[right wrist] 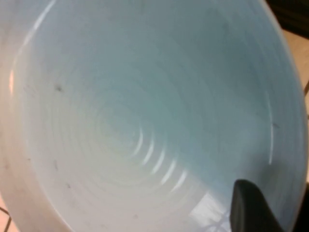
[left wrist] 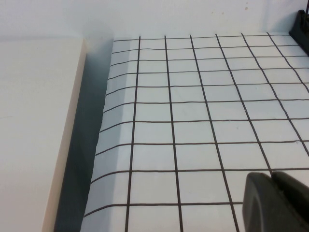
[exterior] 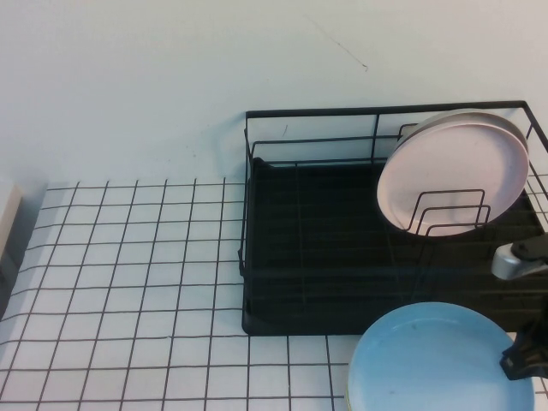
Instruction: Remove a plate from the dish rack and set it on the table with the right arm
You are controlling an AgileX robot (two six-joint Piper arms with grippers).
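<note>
High view shows the light-blue plate (exterior: 432,360) out of the dish rack (exterior: 291,248), at the near right corner of the counter (exterior: 128,274), just in front of the rack. The right claw (exterior: 524,360) is closed on the plate's right rim. A pale pink plate (exterior: 454,171) stands upright in the rack's right end. The left claw (left wrist: 277,203) hangs over the counter's left edge; whether it is wide or narrow I cannot tell.
</note>
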